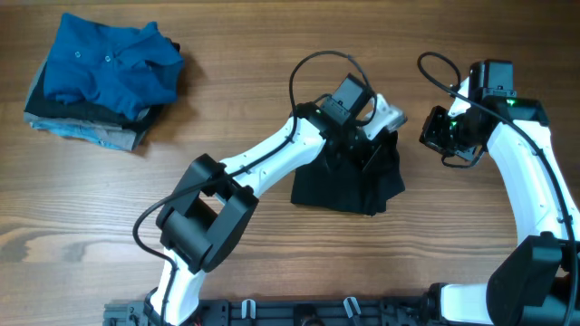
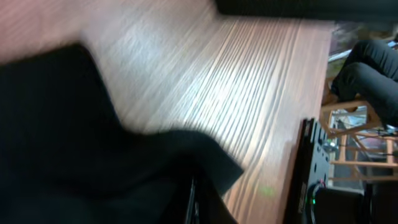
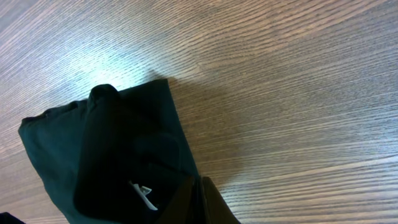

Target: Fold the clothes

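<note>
White arms (image 1: 272,149) carry black joints (image 1: 204,213) (cables (image 1: 308,59) seemingly black).

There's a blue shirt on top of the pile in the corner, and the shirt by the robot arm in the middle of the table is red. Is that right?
Almost. The shirt in the middle is black, not red, as the overhead view shows. The blue shirt does lie on top of the pile in the corner.
</note>
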Controlling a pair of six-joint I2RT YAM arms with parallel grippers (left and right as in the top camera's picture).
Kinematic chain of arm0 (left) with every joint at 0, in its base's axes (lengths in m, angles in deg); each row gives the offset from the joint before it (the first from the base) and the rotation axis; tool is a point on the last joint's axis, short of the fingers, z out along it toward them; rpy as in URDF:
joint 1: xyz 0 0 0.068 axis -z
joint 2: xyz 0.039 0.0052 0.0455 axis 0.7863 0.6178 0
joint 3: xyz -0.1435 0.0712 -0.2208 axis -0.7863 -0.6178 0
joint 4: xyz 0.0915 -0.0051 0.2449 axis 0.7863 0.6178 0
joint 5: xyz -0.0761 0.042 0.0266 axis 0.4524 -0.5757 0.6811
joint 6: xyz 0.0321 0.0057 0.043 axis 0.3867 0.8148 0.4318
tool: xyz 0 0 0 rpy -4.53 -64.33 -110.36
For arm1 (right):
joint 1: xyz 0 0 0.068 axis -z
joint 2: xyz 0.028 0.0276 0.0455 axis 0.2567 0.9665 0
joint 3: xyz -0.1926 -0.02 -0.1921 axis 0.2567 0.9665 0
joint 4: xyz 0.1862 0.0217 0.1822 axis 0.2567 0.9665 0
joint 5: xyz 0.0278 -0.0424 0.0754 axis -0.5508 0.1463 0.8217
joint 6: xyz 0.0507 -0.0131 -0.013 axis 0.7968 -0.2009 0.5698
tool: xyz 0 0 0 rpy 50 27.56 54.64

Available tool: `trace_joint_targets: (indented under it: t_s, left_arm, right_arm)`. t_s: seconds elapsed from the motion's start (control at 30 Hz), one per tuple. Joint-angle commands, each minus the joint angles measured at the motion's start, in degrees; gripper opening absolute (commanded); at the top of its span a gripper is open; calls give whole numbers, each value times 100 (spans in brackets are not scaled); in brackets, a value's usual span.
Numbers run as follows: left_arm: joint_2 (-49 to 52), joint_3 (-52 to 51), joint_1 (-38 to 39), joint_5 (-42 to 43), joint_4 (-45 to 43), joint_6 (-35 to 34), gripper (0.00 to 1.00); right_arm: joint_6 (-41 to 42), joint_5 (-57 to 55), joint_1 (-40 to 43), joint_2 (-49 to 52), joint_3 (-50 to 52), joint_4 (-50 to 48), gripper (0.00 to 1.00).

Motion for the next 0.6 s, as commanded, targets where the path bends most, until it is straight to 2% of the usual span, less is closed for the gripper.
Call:
trace_joint_targets:
  t_s: [0.0, 0.07, 0.13, 0.17, 0.2, 0.27, 0.3, 0.37, 0.47, 0.5, 0.57]
  left_arm:
    - [-538, 50, -380, -103, 426, -46, 4]
    - [-713, 50, -573, -101, 474, -46, 4]
    - [-809, 50, -704, -262, 603, -44, 4]
    - [-855, 50, -787, -549, 782, -44, 4]
    - [-859, 50, -881, -868, 1008, -44, 4]
    - [-807, 48, -1012, -1128, 1362, -42, 6]
    - [-763, 48, -1038, -1134, 1473, -2, 6]
    - [-636, 17, -1054, -1191, 1578, 15, 6]
    - [-367, -105, -1054, -1615, 1585, 13, 6]
    - [-310, -129, -1054, -1735, 1580, 13, 6]
    - [-155, -205, -1060, -2133, 1460, 13, 6]
  right_arm:
    - [-507, 229, 35, 50, -44, -4, 10]
    - [-743, 538, 35, 50, -44, -79, 10]
    - [-1399, 1325, 33, 50, -46, -260, 11]
    - [-1766, 1814, 33, 50, -46, -295, 16]
    - [-2020, 2210, 33, 50, -44, -282, 32]
    - [-2037, 2229, -20, 50, -39, -199, 63]
    - [-2037, 2170, -50, 50, -39, -138, 68]
    - [-2026, 2074, -118, 52, -39, 13, 72]
    - [-1775, 1880, -249, 52, 28, 127, 72]
    - [-1683, 1858, -284, 52, 76, 103, 70]
    - [-1209, 1600, -378, 52, 293, -195, 61]
